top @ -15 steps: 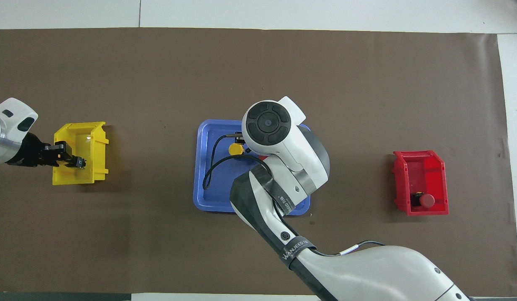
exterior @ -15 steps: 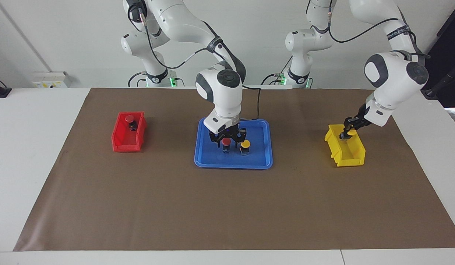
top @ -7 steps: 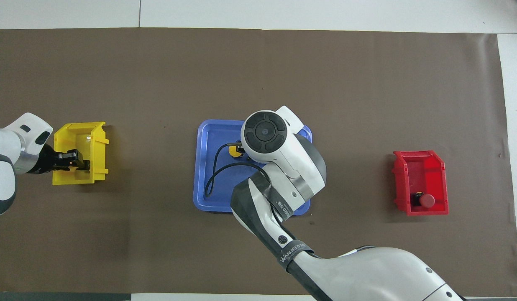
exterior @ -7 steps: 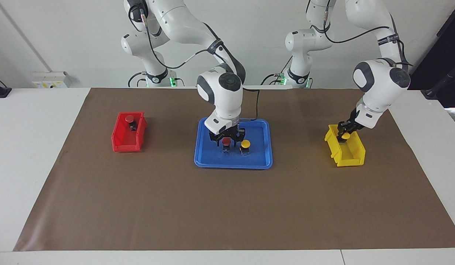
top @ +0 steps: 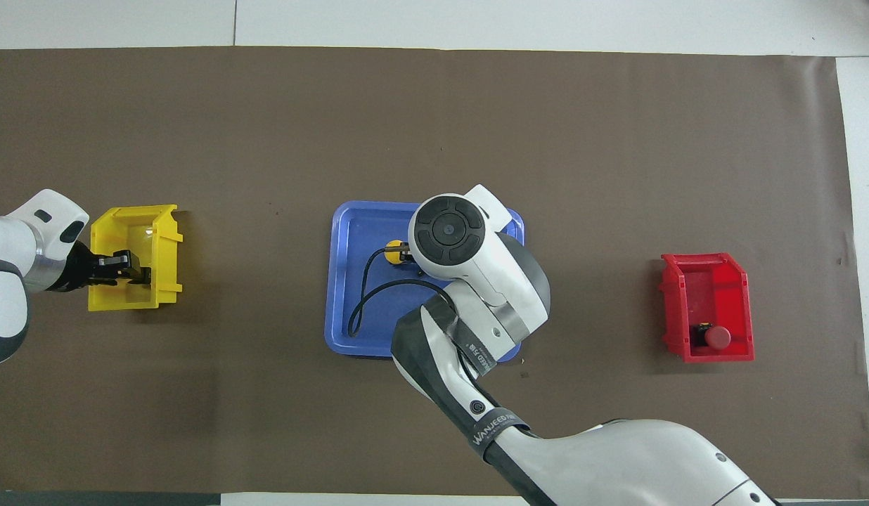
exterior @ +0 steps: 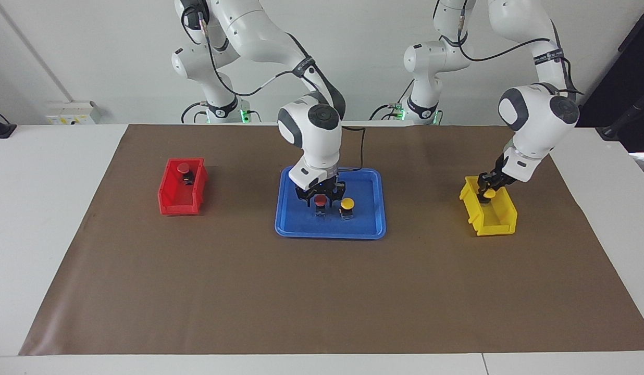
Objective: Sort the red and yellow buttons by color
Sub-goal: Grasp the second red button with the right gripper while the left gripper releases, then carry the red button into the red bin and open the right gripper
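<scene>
Since a second ago the left gripper has sunk from above the yellow bin down into it with its yellow button, while the right gripper has settled lower around the red button on the blue tray.

That red button stands upright near the tray's middle, with a second yellow button just beside it, toward the left arm's end. Whether the right gripper's fingers have yet pinched the red cap I cannot tell; they stand to either side of it. One more red button already lies in the red bin at the right arm's end of the counter.

At the left arm's end, the left gripper is clamped on its yellow button, low inside the bin.

So two steps run together, I judge: a drop-off and a pick-up. Next the left gripper needs to let go and rise clear of the bin walls; the right must close firmly on the red button, lift straight up without knocking its yellow neighbour, and carry it to the red bin.
</scene>
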